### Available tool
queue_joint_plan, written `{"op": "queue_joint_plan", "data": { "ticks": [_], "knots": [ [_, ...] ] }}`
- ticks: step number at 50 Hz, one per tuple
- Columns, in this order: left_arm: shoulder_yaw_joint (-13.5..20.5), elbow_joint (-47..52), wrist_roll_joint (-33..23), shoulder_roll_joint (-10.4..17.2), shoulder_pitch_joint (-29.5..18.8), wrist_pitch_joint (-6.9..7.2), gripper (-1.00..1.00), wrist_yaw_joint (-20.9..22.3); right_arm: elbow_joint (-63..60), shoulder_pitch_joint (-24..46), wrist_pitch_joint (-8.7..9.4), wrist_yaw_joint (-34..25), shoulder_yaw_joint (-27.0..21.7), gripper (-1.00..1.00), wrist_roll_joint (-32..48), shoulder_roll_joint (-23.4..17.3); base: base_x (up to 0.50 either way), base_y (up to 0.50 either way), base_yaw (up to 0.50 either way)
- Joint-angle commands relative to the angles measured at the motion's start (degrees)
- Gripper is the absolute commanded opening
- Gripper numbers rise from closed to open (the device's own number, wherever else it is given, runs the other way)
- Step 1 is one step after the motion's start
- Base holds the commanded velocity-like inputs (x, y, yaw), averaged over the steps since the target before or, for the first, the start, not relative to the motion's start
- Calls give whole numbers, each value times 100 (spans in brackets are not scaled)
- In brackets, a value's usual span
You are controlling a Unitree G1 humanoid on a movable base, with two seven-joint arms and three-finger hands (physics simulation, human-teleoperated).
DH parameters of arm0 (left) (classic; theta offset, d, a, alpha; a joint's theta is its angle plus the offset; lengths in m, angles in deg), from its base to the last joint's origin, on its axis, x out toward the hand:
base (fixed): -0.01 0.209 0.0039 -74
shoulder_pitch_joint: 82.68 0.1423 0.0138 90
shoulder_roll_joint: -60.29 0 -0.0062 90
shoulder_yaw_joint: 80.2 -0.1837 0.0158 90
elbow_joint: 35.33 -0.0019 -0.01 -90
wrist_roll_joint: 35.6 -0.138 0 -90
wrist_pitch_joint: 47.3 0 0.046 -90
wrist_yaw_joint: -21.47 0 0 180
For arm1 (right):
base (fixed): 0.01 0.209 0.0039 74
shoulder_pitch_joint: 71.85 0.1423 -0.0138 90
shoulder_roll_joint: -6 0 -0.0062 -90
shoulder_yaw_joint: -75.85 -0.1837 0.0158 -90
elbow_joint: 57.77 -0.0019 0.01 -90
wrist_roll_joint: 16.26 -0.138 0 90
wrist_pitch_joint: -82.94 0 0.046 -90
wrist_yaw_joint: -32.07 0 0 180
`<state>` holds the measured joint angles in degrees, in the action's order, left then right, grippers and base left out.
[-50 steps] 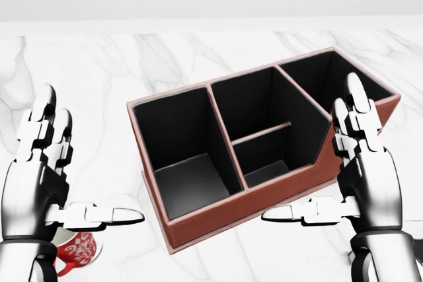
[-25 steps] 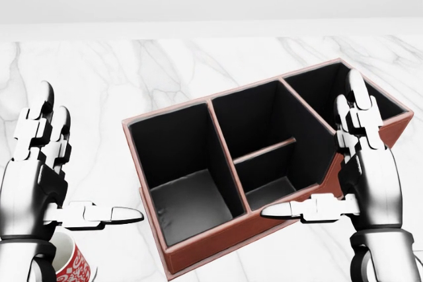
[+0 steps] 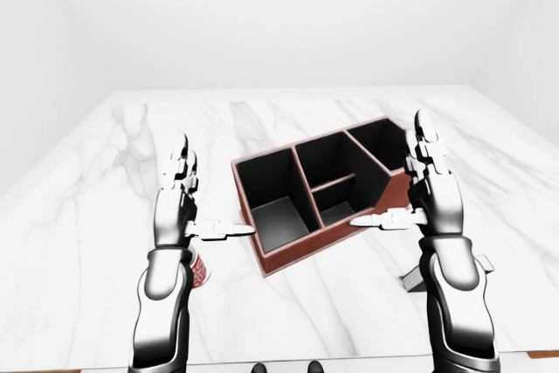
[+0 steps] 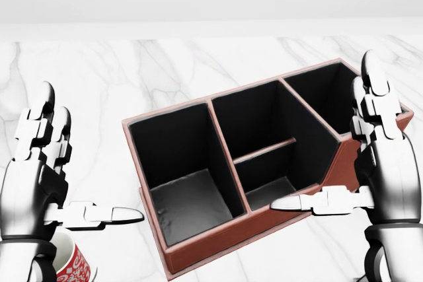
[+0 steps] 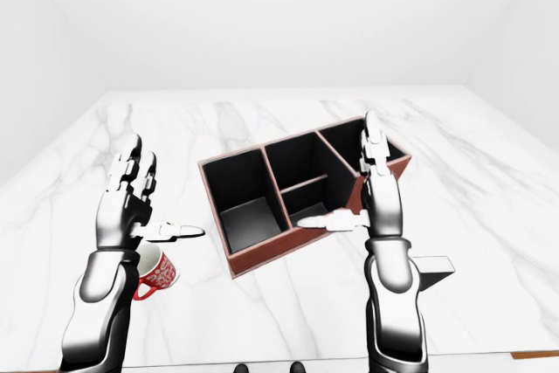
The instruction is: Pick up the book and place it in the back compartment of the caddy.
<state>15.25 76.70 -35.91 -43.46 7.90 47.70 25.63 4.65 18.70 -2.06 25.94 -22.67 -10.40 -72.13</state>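
Left hand point(image 4: 39, 176) spread at 8 o'clock in head view over a red mug point(image 5: 155, 273), right hand point(image 4: 377, 163) spread at 4 o'clock, brown caddy point(image 4: 218, 229) on marble desk point(image 3: 105, 181), long axis toward 2 o'clock, compartments empty, book partly seen by right hand

A red ceramic mug with white patterning point(image 5: 155, 273) is standing on the white grey-veined marble tabletop point(image 3: 105, 181), with a plain white wall point(image 3: 279, 15) rising beyond it.

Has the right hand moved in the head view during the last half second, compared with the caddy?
Yes. The right hand has shifted toward the right of the head view, while the caddy kept its place; the hand now overlaps the caddy's right end less.
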Motion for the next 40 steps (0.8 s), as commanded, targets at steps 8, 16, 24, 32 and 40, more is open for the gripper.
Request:
{"op": "queue_joint_plan", "data": {
  "ticks": [8, 16, 24, 32, 40],
  "knots": [
    [16, -49, -6, 9, -8, 0, 100, -2, -229, 210, 0, -522, -500, 100, 544, -357, 0, 0, 0],
    [27, -47, -6, 13, -11, 0, 100, -2, -381, 206, 0, -998, -779, 100, 1004, -588, 0, 0, 0],
    [39, -144, -18, 19, -22, 0, 100, -5, -420, 232, 0, -1363, -995, 100, 1346, -694, 0, 0, 0],
    [34, -177, -18, 22, -39, 0, 100, -4, -669, 254, 0, -1934, -1274, 100, 1802, -916, 0, 0, 0],
    [23, -179, -36, 21, -28, 0, 100, -4, -927, 154, 0, -2432, -1707, 100, 2235, -1064, 0, 0, 0]
  ]
}}
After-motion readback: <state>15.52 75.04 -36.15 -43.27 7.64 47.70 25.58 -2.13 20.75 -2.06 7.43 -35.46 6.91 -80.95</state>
